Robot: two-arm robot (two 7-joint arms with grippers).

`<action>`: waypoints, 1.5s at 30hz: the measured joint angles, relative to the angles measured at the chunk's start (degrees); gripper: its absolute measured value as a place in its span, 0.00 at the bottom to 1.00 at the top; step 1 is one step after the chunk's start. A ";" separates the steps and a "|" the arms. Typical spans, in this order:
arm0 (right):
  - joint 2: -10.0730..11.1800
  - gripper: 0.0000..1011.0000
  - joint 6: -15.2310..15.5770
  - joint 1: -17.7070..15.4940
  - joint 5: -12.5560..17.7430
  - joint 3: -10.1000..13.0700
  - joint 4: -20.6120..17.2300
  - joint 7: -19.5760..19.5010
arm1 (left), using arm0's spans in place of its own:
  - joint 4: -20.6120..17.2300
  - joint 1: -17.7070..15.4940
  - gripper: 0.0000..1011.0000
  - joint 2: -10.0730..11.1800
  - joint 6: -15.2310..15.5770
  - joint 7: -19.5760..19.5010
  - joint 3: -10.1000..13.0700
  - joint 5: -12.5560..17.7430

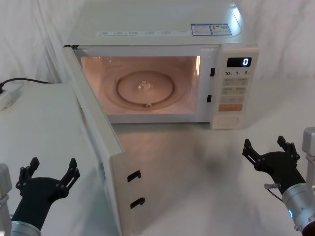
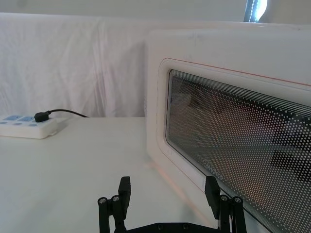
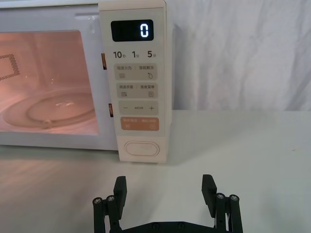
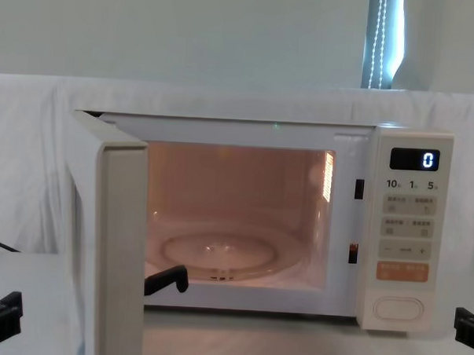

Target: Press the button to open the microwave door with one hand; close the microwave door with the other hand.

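Right gripper (image 1: 266, 149) low over the table (image 1: 197, 162), fingers spread wide and empty, pointing forward. Straight ahead and slightly up, well apart: the button (image 3: 141, 148) at the panel's foot, under the orange key (image 3: 139, 124); display (image 3: 132, 30) reading 0. Left gripper (image 1: 51, 172) likewise spread and empty, aimed forward, low at the near left. Just to its right, the door (image 1: 93, 132) swung fully open, its window (image 2: 243, 141) facing that gripper. Beyond, lit cavity with glass turntable (image 1: 145, 89). Far left, power strip (image 2: 26, 125).
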 joint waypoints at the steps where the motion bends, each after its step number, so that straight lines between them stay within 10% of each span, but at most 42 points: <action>1: 0.00 0.99 0.00 0.00 0.00 0.00 0.00 0.00 | 0.00 0.00 0.99 0.00 0.00 0.00 0.00 0.00; 18: 0.00 0.99 0.00 0.00 0.00 0.00 0.00 0.00 | 0.00 0.00 0.84 0.00 0.00 0.00 0.00 0.00; 45: 0.00 0.99 0.00 0.00 0.00 0.00 0.00 0.00 | 0.00 0.00 0.00 0.00 0.00 0.00 0.00 0.00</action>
